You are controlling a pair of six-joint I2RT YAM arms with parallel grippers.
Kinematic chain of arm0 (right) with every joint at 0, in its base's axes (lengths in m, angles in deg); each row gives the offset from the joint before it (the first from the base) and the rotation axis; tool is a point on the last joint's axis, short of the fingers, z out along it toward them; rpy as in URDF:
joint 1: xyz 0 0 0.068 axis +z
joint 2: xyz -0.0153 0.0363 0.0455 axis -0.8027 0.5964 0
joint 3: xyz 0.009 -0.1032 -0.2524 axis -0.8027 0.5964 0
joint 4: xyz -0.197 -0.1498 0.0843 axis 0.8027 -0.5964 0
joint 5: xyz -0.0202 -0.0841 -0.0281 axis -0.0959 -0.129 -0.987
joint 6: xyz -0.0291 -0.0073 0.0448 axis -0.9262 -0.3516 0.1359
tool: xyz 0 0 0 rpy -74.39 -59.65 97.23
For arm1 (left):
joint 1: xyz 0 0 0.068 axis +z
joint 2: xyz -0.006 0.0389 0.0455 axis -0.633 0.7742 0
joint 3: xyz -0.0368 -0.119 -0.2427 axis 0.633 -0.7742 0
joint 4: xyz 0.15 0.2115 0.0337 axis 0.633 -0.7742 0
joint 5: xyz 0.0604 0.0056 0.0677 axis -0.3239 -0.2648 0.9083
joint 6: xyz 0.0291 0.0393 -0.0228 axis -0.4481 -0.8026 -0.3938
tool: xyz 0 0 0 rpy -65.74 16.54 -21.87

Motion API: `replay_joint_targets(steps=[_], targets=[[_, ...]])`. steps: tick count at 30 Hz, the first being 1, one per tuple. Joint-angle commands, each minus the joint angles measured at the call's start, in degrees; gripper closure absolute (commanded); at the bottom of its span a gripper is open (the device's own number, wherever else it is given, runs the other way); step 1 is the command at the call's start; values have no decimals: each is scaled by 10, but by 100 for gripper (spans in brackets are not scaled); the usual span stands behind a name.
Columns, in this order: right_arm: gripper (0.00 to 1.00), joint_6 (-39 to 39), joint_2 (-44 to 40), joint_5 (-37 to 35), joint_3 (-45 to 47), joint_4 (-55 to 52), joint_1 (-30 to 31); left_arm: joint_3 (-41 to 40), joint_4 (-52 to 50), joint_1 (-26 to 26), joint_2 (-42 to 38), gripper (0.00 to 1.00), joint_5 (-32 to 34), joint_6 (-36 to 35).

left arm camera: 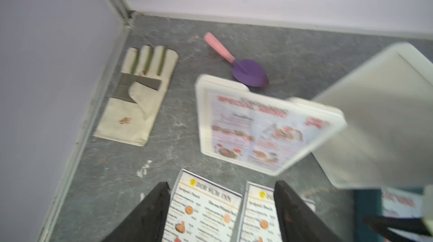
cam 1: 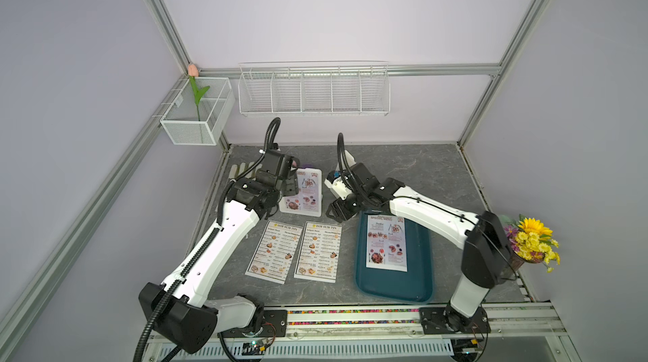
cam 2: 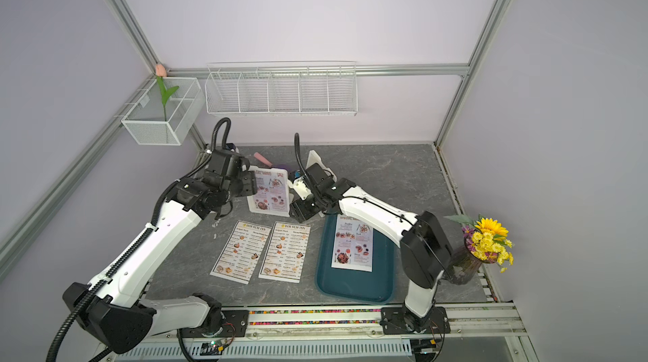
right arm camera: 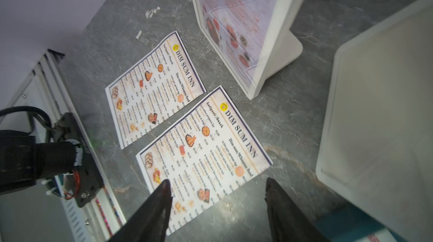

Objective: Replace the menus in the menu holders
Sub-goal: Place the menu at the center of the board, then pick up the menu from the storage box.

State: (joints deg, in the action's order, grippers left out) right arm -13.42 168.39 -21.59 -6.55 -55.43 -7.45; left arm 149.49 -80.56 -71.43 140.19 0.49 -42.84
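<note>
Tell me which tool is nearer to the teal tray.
Right. The right tool hangs by the far corner of the teal tray, close to its rim. The left tool is farther off, beyond the menu holder holding a Special Menu sheet.

On the surface [cam 1: 420, 174], two menus [cam 1: 274, 252] [cam 1: 318, 252] lie side by side, a holder [cam 1: 301, 212] with a third menu [cam 1: 304, 192] in it stands just behind them, a second holder [cam 2: 317, 161] to its right, and a tray [cam 1: 392, 290] right of the pair carries a fourth menu [cam 1: 386, 242].
</note>
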Motion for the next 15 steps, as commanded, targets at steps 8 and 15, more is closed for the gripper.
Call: replay_joint_targets(steps=[8, 15], targets=[[11, 104, -242, -55, 268, -105, -133, -64, 71, -186, 10, 27, -91, 72], [10, 135, -236, -64, 376, -35, -218, -61, 108, -260, 120, 26, -125, 122]])
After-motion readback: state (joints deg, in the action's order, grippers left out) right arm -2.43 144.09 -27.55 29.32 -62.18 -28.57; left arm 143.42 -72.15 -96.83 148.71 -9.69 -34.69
